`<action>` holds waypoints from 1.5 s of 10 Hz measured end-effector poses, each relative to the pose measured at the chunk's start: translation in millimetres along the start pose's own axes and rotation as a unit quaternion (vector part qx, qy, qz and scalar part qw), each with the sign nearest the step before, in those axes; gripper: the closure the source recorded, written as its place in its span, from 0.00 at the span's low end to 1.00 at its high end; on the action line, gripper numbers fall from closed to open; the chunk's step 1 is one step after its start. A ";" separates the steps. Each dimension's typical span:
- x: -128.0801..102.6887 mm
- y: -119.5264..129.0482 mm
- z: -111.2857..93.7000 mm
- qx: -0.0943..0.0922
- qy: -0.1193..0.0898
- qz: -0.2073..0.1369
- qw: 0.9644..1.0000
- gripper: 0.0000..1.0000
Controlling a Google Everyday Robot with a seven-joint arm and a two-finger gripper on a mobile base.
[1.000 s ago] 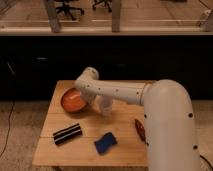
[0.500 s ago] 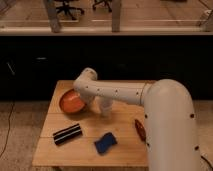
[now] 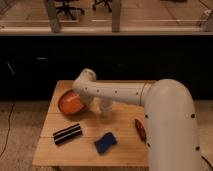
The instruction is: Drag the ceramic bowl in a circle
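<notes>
The orange-red ceramic bowl (image 3: 70, 103) sits on the left part of the wooden table (image 3: 117, 145), tilted toward me. My white arm reaches from the right across the table. The gripper (image 3: 79, 95) is at the bowl's right rim, visible below the arm's wrist. Its whitish shape hangs just right of the bowl, under the arm.
A black striped bar (image 3: 67, 133) lies at the front left. A blue sponge (image 3: 105, 142) lies at the front middle. A dark red object (image 3: 140, 129) lies at the right, by my arm. A dark wall with a window stands behind the table.
The bowl and the arm's end have shifted slightly; otherwise nothing has visibly changed.
</notes>
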 end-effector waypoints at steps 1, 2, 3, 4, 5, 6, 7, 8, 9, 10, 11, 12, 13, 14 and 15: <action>-1.2 1.2 0.0 0.001 0.000 -0.004 1.000 1.00; -0.6 1.8 -0.4 0.003 0.001 -0.005 1.000 1.00; 0.4 0.4 0.4 0.005 0.003 -0.004 1.000 1.00; 0.1 -1.7 0.9 0.007 0.003 -0.006 1.000 1.00; 0.6 0.6 0.8 0.008 0.003 -0.005 1.000 1.00; 2.8 4.1 0.4 0.010 0.005 -0.006 1.000 1.00; 3.2 4.0 0.1 0.011 0.006 -0.007 1.000 1.00; 2.6 2.6 0.2 0.013 0.007 -0.010 1.000 1.00; 2.0 2.0 0.3 0.015 0.007 -0.012 1.000 1.00; 2.8 4.6 -1.0 0.016 0.008 -0.014 1.000 1.00; 4.3 9.3 -2.1 0.017 0.008 -0.014 1.000 1.00; 6.1 13.4 -3.1 0.018 0.009 -0.013 1.000 1.00; 5.7 12.5 -3.3 0.020 0.009 -0.016 1.000 1.00; 4.5 11.1 -3.5 0.024 0.009 -0.020 0.999 1.00; 4.5 11.7 -3.5 0.026 0.009 -0.022 0.999 1.00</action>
